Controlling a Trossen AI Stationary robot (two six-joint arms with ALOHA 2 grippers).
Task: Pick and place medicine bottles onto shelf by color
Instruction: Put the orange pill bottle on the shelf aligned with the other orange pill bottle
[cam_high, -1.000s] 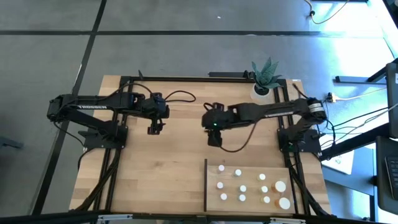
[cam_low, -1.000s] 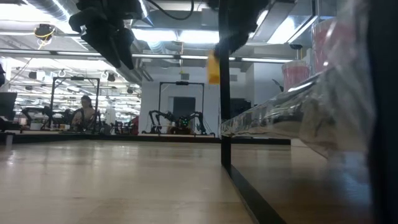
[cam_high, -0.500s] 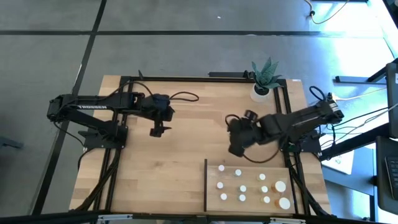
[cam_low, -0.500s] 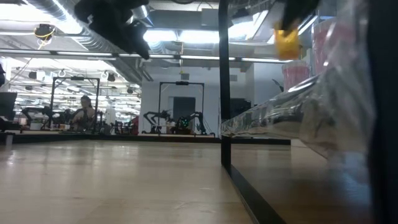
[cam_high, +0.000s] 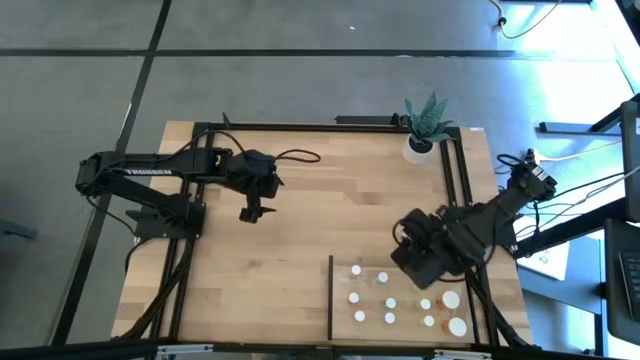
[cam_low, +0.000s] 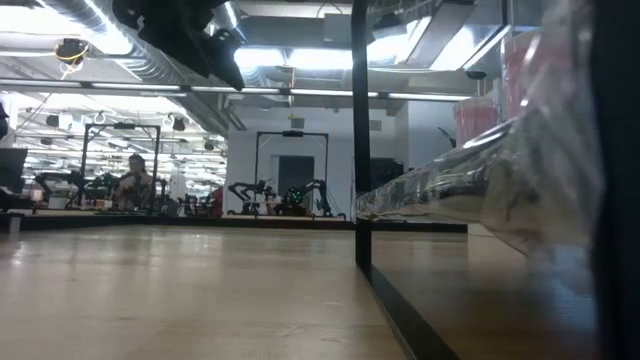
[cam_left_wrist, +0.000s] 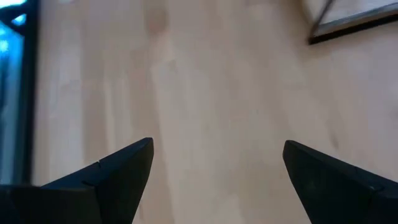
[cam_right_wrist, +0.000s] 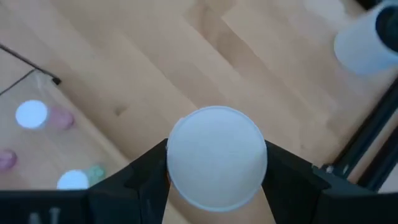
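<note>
Right gripper (cam_right_wrist: 216, 186) pinches a bottle (cam_right_wrist: 216, 163), probably orange, above the shelf (cam_high: 342, 312); lowered carelessly, it could topple neighbours.

Daylight floods in from the far right corner, washing the floor (cam_high: 590, 40) beyond my tabletop (cam_high: 300, 220) almost white, while the rest of that floor stays a dull grey. My arms throw only faint, soft shadows on the wood. At table height, ceiling strip lights (cam_low: 300, 60) glare hard and my left arm hangs as a black silhouette against them; the clear panel (cam_low: 500, 200) close to the lens is smeared and out of focus. Past my left fingers (cam_left_wrist: 118, 171) the boards look soft and pale. The white cap (cam_right_wrist: 216, 157) between my right fingers (cam_right_wrist: 146, 171) is blurred and evenly lit.
</note>
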